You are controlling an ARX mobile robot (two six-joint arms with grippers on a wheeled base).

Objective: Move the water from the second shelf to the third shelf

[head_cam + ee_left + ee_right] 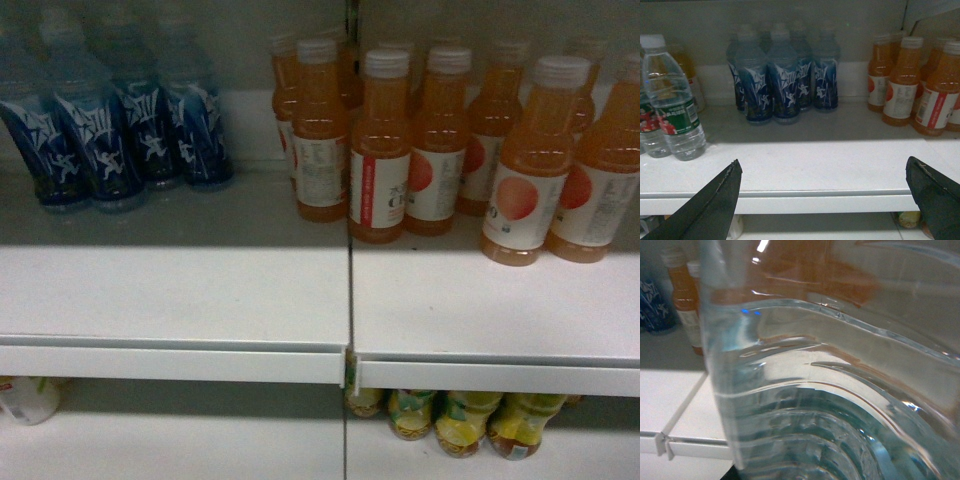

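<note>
A clear ribbed water bottle [830, 390] fills the right wrist view, pressed close to the camera and hanging in front of the shelf edge. My right gripper's fingers are hidden behind it, and it appears shut on this bottle. In the left wrist view, two more water bottles with green labels [675, 110] stand at the left end of a white shelf [815, 170]. My left gripper [823, 161] hovers in front of that shelf's front edge, wide open with nothing between its black fingers [715, 200]. Neither gripper shows in the head view.
Blue-labelled bottles [120, 120] stand in a group at the back left of the shelf [200, 290], with orange juice bottles [440, 140] to their right. On the shelf below are yellow-green bottles [460, 415] and a white cup [30, 398]. A vertical seam [349, 300] splits the shelf boards.
</note>
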